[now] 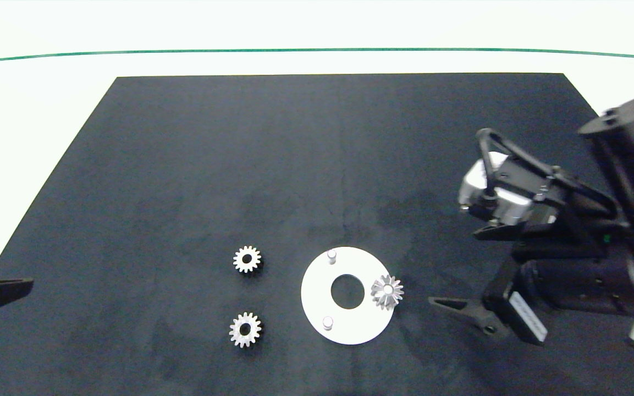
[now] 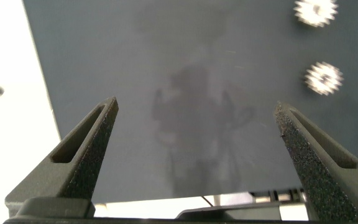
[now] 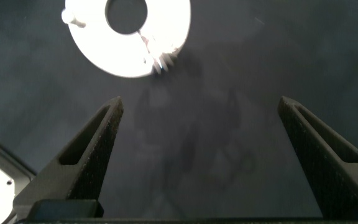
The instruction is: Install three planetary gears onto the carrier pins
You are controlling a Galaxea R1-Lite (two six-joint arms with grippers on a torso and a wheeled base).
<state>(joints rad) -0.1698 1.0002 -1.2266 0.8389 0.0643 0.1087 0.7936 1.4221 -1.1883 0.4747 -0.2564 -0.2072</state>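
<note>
Carrier disc (image 1: pixel 317 300): flat white round disc with a large centre hole lay on the black mat (image 1: pixel 317 165), toward the mat's near edge, slightly right of centre in the head view.
Carrier pins: one bare pin (image 1: pixel 331 256) stood at about 11 o'clock on the disc, a second bare pin (image 1: pixel 327 323) at about 7 o'clock.
Mounted gear (image 1: pixel 387 291): silver planetary gear sat at the disc's 3 o'clock rim, its teeth overhanging the disc edge; the pin beneath it could not be made out.
Loose gears: two lay flat on the mat to the disc's 9 o'clock side, apart from it, the far gear (image 1: pixel 247 259) and the near gear (image 1: pixel 245 329).
Right gripper (image 3: pixel 201 155): fingers spread wide and empty, above the mat at 3 o'clock from the disc, clear of the mounted gear.
Left gripper (image 2: pixel 194 149): spread wide, empty, at the mat's left edge, well apart from both loose gears.
</note>
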